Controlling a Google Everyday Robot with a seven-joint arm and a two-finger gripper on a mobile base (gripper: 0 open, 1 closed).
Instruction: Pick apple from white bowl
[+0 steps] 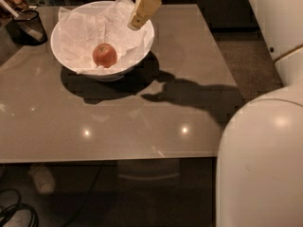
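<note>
A small red-orange apple (104, 55) lies inside the large white bowl (142, 48), on crumpled white paper. The bowl stands at the far left of a grey-brown table (142, 122). My gripper (136, 22) hangs over the bowl's right rim, above and to the right of the apple, apart from it. Its cream-coloured finger (144, 7) points down and left.
A dark mesh cup (27, 26) with utensils stands left of the bowl at the table's far left edge. My white arm body (265, 155) fills the lower right. Dark floor lies to the right of the table, and cables lie below its front edge.
</note>
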